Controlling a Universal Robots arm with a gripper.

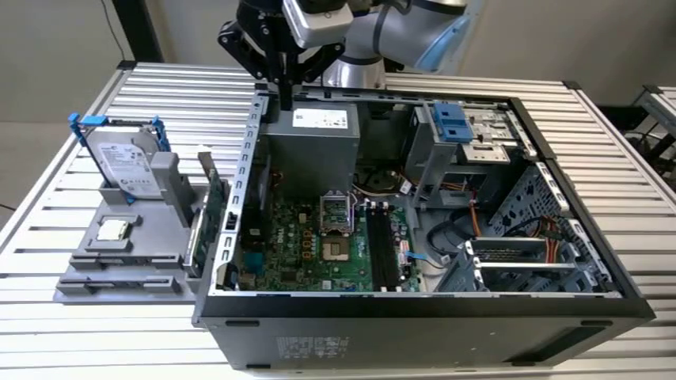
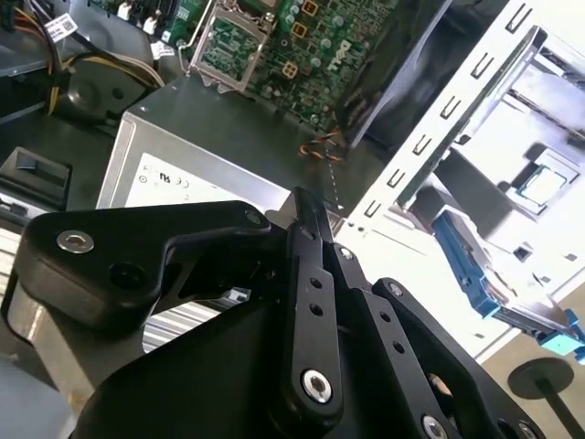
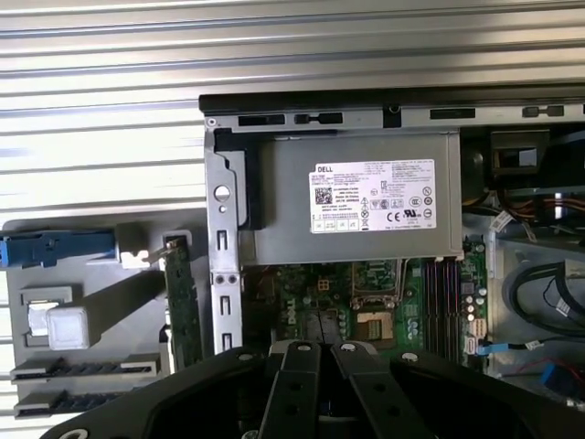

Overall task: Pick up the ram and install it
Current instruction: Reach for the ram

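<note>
- Exterior view: gripper (image 1: pixel 285 99) hovers above the power supply (image 1: pixel 309 142), jaws together, nothing visibly held.
- I judge the ram not installed; motherboard slots (image 1: pixel 382 247) look empty.

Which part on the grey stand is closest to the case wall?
The green card, on edge right beside the case; the hard drive and the chip sit farther to the exterior view's left.
</note>
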